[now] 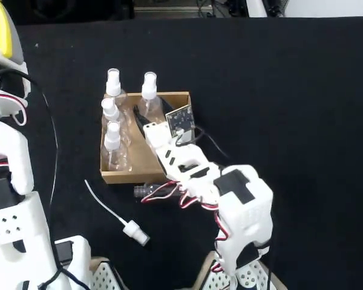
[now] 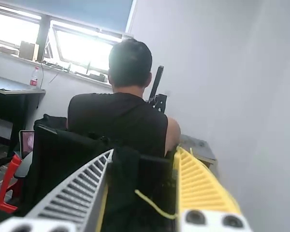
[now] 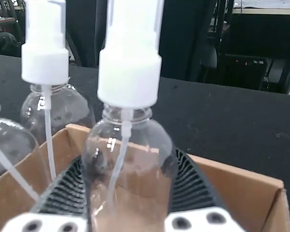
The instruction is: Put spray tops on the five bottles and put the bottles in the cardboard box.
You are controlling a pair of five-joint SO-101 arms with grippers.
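A black cloth covers the table (image 1: 302, 90). The left wrist view looks off into a room with a white wall (image 2: 232, 72) and a bright window (image 2: 82, 48), and the right wrist view has dark furniture behind the table's far edge. The cardboard box (image 1: 133, 176) sits open on the cloth, left of the middle. The right arm stretches from the near edge toward the box, its wrist low over the box's right side. The right gripper (image 3: 130, 159) has its black fingers (image 3: 195, 188) pressed against both sides of a bottle (image 1: 150, 106). This bottle stands upright at the middle of the box's far side with a white spray top on. Three more bottles (image 1: 112, 145), all capped, stand upright along the box's left side, one behind another. A fifth bottle (image 1: 142, 191) lies on its side on the cloth just beside the box's near wall, partly under the right arm – it seems to have no top. A loose spray top (image 1: 135, 232) lies nearer the table's front edge, its thin tube trailing toward the box's near left corner. The left arm stands along the table's left edge, well apart from the box. The left gripper (image 2: 145, 152) points up into the room – grey and yellow fingers spread apart, nothing between them.
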